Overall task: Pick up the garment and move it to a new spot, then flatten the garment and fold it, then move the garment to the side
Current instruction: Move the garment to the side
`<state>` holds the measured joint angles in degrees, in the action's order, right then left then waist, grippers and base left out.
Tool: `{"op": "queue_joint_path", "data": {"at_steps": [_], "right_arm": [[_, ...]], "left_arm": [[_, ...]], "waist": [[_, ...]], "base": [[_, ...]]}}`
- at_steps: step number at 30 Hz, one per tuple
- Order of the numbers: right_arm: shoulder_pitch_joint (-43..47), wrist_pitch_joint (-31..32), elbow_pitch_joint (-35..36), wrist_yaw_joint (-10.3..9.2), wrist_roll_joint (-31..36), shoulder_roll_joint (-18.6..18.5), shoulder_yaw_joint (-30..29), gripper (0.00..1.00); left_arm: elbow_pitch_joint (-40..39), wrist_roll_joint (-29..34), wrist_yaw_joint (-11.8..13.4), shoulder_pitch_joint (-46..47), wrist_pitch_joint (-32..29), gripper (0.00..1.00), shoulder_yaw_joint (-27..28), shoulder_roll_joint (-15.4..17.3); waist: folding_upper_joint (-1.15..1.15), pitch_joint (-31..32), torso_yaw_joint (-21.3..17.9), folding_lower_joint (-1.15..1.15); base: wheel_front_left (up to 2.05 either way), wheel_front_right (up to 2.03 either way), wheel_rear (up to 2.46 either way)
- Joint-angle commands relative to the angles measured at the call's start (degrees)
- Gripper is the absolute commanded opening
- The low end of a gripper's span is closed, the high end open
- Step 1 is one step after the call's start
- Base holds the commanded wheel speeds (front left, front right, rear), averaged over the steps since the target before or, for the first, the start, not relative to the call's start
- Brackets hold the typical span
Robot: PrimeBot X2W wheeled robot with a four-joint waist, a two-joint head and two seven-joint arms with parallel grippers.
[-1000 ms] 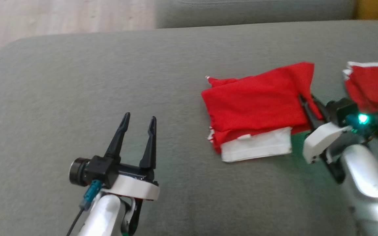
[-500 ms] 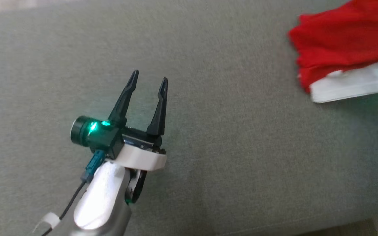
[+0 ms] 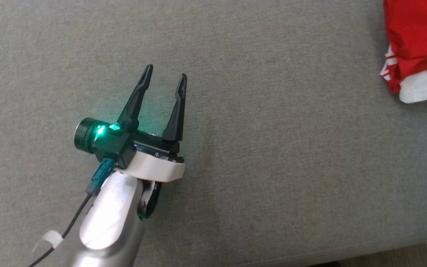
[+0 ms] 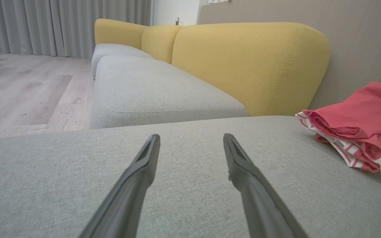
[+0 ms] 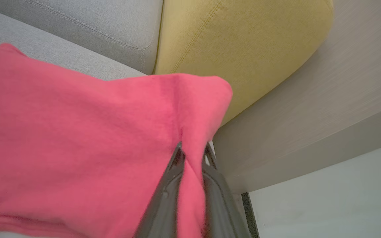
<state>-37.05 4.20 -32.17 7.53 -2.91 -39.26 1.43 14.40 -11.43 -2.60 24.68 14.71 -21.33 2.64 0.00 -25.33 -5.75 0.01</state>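
The folded red and white garment (image 3: 417, 48) lies on the grey sofa seat (image 3: 265, 155) at the head view's upper right edge. It also shows at the right of the left wrist view as a red and white striped bundle (image 4: 356, 129). My left gripper (image 3: 166, 72) hovers open over bare cushion, far left of the garment, with nothing between its fingers (image 4: 144, 165). In the right wrist view my right gripper (image 5: 192, 148) is shut on a red fold of the garment (image 5: 78, 132), with cloth pinched between the dark fingers.
A yellow backrest (image 4: 250, 62) rises behind the grey seat, with a second grey cushion (image 4: 157, 89) beyond it. Wooden floor (image 4: 28, 92) and grey curtains lie at the left. The seat's front edge runs along the head view's bottom right.
The head camera has swung left and down, so the garment has slid to the picture's right edge and the right arm has left it. The left gripper stays open.
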Motion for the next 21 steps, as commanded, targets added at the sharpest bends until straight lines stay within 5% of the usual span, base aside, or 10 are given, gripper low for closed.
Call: {"op": "queue_joint_path", "data": {"at_steps": [1,3,4,5,6,14,21], "right_arm": [[-0.2,-0.5,0.7,-0.04,0.6,-2.8,-0.9,0.0],[-0.1,-0.5,0.0,-0.04,1.0,-2.5,-1.7,0.0],[-0.1,-0.5,-0.2,-0.04,1.4,-2.4,-2.1,0.25],[0.0,-0.6,-0.4,-0.04,1.8,-2.1,-2.6,0.89],[-0.1,-0.8,-0.4,-0.04,2.2,-1.7,-3.3,1.0],[0.5,-1.9,2.7,-0.04,4.5,2.9,-5.6,1.0],[3.2,-3.5,11.8,-0.04,2.7,11.7,-5.1,1.0]], "left_arm": [[-1.8,0.5,-0.3,1.4,0.3,1.0,1.9,0.2],[-1.8,0.5,-0.4,1.4,0.3,1.0,2.1,0.2],[-1.8,0.5,-0.4,1.4,0.3,1.0,2.1,0.2],[-1.7,0.5,-0.4,1.3,0.3,1.0,2.2,0.2],[-1.6,0.5,-0.4,1.2,0.3,1.0,2.3,0.2],[-1.4,-0.1,-0.1,0.2,0.3,1.0,3.3,0.2],[-1.8,-0.5,0.7,-2.4,0.3,1.0,5.2,0.2]], "waist": [[0.0,-0.4,0.5,-0.01],[0.0,-0.5,0.8,-0.01],[0.0,-0.5,0.9,-0.01],[0.0,-0.3,0.9,-0.01],[0.0,-0.1,0.9,-0.01],[0.0,3.6,0.7,-0.01],[0.0,10.6,1.7,-0.01]], "base": [[0.0,0.0,0.0],[0.0,0.0,0.0],[0.0,0.0,0.0],[0.0,0.0,0.0],[0.0,0.0,0.0],[0.0,0.0,0.0],[0.0,0.0,0.0]]}}
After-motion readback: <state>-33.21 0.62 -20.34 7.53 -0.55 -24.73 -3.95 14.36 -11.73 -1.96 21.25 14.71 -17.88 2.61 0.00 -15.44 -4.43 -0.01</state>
